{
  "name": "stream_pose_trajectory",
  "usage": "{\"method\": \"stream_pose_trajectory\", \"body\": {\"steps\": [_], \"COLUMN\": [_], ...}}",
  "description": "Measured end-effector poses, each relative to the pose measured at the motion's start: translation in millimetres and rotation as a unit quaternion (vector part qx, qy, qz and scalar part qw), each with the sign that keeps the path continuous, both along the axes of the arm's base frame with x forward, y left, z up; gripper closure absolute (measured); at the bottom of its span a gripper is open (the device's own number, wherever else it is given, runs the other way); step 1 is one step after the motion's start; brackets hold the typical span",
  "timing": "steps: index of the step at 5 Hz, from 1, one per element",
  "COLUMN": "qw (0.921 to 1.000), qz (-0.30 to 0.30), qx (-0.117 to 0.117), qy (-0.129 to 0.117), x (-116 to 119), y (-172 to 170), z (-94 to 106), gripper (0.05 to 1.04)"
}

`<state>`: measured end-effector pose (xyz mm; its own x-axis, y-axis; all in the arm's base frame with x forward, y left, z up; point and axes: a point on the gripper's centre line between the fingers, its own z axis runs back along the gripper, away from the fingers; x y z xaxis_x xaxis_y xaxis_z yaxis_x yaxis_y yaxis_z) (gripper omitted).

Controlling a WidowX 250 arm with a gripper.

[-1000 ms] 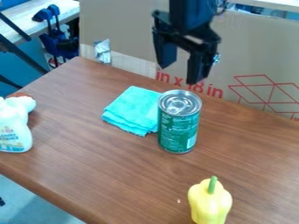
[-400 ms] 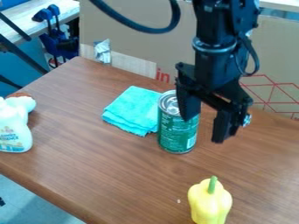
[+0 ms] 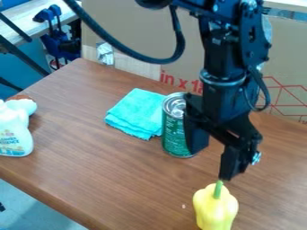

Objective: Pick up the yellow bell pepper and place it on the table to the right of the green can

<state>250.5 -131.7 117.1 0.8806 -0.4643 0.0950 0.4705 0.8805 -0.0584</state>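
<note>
The black gripper (image 3: 210, 164) hangs over the right half of the table, open, with nothing between its fingers. One finger hides part of the green can (image 3: 175, 134), which stands upright. The other finger's tip is just above the green stem of a yellow pepper (image 3: 214, 210) near the front edge; whether it touches the stem I cannot tell. A folded turquoise cloth (image 3: 137, 113) lies left of the can, against or just behind it.
A white bottle (image 3: 14, 130) is at the table's left edge, with a brown item behind it. A cardboard sheet (image 3: 132, 27) stands along the back of the wooden table (image 3: 102, 152). Blue clamps (image 3: 57, 38) are at the back left.
The gripper has come down and toward the front, from behind the can to close above the pepper. The can, cloth, pepper and bottle have not moved.
</note>
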Motion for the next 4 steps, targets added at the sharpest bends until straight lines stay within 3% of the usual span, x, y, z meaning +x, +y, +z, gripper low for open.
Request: {"method": "stream_pose_trajectory", "body": {"steps": [2, 4], "qw": [0.9985, 0.9972], "qz": [-0.030, -0.043], "qx": [0.022, 0.036], "qy": [0.040, 0.049], "x": [-16, -11], "y": [-3, -2], "z": [-11.5, -25.9], "gripper": [0.083, 0.083]}}
